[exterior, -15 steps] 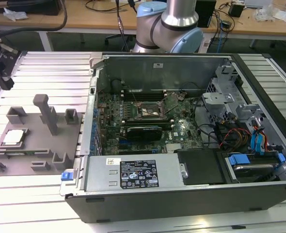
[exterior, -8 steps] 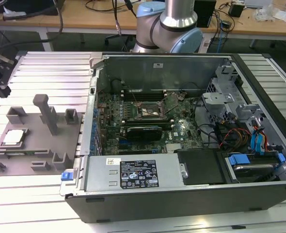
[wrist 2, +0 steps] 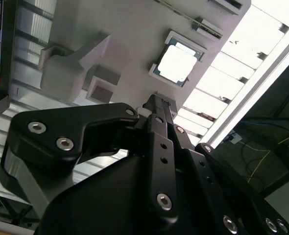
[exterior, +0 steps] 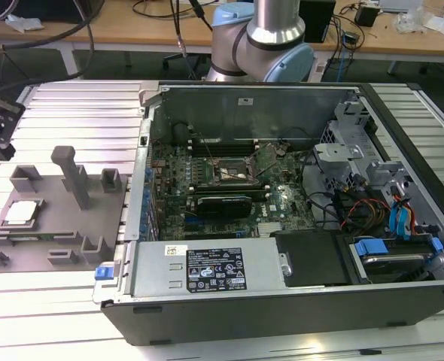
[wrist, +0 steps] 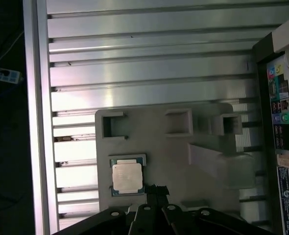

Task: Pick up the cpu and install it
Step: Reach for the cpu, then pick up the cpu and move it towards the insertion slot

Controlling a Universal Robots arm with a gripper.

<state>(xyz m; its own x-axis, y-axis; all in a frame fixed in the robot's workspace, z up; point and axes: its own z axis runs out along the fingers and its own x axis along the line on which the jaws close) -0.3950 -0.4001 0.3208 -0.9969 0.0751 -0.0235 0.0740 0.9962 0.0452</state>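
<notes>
The black two-finger gripper [wrist: 156, 189] is hovering over the tray with its narrow tips drawn together, gripping nothing. Just off those tips to one side, close but not touching, the small square cpu with a pale silvery metal top [wrist: 127, 177] is lying flat in a recess of the grey plastic tray [wrist: 169, 156]. Farther off, the open grey metal computer case [exterior: 244, 105] is sitting well apart from the tool.

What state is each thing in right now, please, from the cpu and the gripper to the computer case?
cpu: lying flat in its recess on the grey tray, not gripped.
gripper: shut, empty, close to the cpu.
computer case: lying on its side, side panel off, motherboard exposed.
socket: on the motherboard; whether it is occupied cannot be told.
</notes>
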